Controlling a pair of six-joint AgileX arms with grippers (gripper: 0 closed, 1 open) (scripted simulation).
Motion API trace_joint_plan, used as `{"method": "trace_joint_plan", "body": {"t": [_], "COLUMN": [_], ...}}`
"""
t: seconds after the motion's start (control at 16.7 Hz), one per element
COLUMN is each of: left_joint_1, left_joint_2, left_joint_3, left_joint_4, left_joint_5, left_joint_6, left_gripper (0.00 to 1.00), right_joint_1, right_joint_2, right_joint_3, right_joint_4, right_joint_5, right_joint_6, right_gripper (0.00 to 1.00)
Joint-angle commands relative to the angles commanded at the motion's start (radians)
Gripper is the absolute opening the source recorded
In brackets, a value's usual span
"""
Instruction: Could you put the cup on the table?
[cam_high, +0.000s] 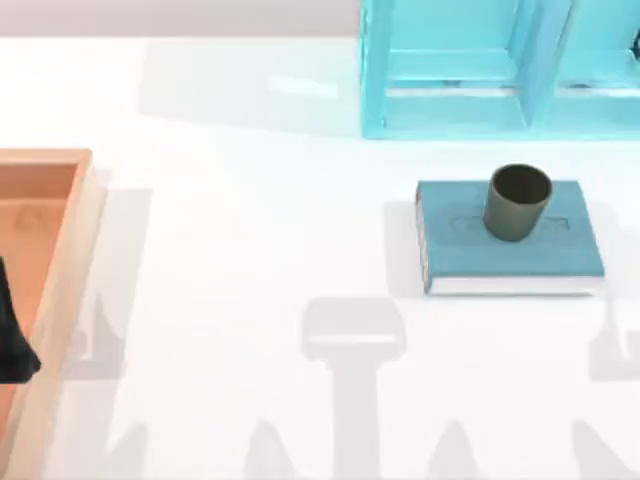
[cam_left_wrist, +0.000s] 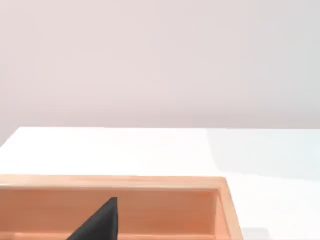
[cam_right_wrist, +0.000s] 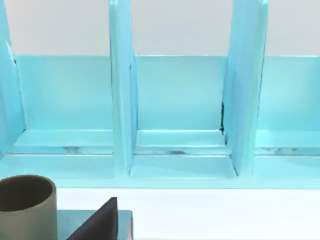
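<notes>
One cup (cam_high: 517, 201) stands upright on book (cam_high: 512, 238).

White table (cam_high: 250, 250): teal book (cam_high: 540, 255), wooden tray (cam_high: 60, 270), light-blue rack (cam_high: 450, 110).

Bare table (cam_high: 250, 250) mid-span; wooden tray (cam_high: 60, 300) left, cyan shelf (cam_high: 500, 70) behind cup (cam_high: 517, 202) on book (cam_high: 510, 245).

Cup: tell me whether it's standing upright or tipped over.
Upright. The cup stands on the book with its open mouth facing up, dark inside visible from above.
</notes>
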Motion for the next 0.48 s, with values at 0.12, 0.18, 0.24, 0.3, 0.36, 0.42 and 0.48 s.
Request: {"method": "trace_joint_plan", "body": {"t": [0.12, 0.18, 0.24, 0.3, 0.36, 0.42, 0.48], "left_joint_1": [0.000, 0.000, 0.000, 0.000, 0.000, 0.000, 0.000], "left_joint_2": [0.000, 0.000, 0.000, 0.000, 0.000, 0.000, 0.000], "left_joint_3": [0.000, 0.000, 0.000, 0.000, 0.000, 0.000, 0.000], "left_joint_4": [0.000, 0.000, 0.000, 0.000, 0.000, 0.000, 0.000], "left_joint_5": [0.000, 0.000, 0.000, 0.000, 0.000, 0.000, 0.000], "left_joint_6": [0.000, 0.000, 0.000, 0.000, 0.000, 0.000, 0.000], "left_gripper": [1.00, 1.00, 1.00, 1.00, 1.00, 1.00, 1.00], "right_joint_1": [0.000, -0.001, -0.003, -0.006, -0.009, -0.012, -0.016], "right_joint_2": [0.000, 0.010, 0.029, 0.059, 0.100, 0.150, 0.210], "right_joint_3": [0.000, 0.009, 0.029, 0.058, 0.096, 0.144, 0.200], "right_joint_4": [0.000, -0.009, -0.028, -0.056, -0.092, -0.134, -0.184], "right_joint_5": [0.000, 0.001, 0.002, 0.004, 0.006, 0.009, 0.011], "right_joint_6": [0.000, 0.000, 0.000, 0.001, 0.002, 0.004, 0.007], "right_gripper": [1.00, 1.00, 1.00, 1.00, 1.00, 1.00, 1.00]}}
